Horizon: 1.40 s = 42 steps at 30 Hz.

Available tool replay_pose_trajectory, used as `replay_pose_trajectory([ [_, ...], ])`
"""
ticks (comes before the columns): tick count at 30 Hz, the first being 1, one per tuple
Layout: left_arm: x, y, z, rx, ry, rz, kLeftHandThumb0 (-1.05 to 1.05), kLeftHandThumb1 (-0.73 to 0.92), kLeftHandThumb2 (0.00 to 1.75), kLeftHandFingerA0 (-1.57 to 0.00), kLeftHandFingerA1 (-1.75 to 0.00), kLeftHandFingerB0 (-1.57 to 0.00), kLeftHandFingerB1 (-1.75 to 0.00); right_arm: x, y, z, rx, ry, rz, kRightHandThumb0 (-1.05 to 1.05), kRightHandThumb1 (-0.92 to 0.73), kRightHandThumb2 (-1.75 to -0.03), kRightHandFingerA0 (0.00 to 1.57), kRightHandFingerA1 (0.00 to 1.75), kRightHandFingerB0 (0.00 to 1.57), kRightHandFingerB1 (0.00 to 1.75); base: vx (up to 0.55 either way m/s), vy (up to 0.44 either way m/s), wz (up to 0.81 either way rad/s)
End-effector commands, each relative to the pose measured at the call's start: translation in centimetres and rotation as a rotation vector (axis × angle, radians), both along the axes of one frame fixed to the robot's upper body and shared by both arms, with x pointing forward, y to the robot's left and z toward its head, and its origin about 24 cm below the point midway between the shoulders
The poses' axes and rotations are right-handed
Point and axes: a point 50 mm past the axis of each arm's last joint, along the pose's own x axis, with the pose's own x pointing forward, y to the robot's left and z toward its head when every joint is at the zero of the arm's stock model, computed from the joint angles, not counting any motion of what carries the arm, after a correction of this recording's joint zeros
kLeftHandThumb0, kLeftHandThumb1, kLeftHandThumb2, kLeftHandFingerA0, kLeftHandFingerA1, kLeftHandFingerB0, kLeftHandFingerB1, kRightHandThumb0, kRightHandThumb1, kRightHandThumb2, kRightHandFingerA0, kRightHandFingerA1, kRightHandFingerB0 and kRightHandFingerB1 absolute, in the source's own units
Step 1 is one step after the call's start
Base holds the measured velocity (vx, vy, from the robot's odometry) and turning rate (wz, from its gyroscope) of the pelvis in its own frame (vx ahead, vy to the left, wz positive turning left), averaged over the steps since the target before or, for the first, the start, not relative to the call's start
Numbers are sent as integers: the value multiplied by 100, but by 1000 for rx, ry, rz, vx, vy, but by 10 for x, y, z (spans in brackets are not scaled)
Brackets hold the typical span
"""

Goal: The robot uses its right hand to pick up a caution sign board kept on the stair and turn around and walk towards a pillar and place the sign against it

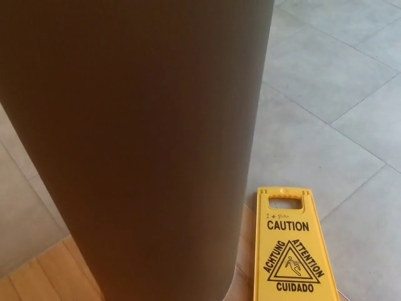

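caution sign beside pillar

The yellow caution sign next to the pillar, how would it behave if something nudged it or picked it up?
The caution sign looks like thin moulded plastic, so probably stiff and light for its size. Its tall, narrow shape suggests it could tip or slide on the smooth floor tiles. The handle cut-out at the top should give a secure hold.

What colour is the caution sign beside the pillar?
The caution sign is yellow with black lettering, seen clearly in the head view.
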Motion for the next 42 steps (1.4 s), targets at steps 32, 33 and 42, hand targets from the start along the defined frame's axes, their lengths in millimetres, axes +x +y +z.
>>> replay_pose_trajectory([
  [32, 3, 0, 6, 34, -69, -31, -16, 9, 126, -135, -116, -130, -77, 8, 3, 3, -8, -36, 63, -23, -65, -90, 78, 154, 82, 100, 0, 0, 0],
  [33, 3, -1, 6, 33, -74, -39, -15, 6, 132, -134, -111, -130, -77, 8, 4, 4, 0, -52, 55, -21, -65, -90, 79, 155, 83, 99, 0, 0, 0],
  [42, 4, -2, 7, 39, -85, -40, -19, 1, 140, -133, -112, -130, -79, 7, 8, 4, -10, -58, 96, -20, -70, -81, 78, 157, 84, 97, 0, 0, 0],
])
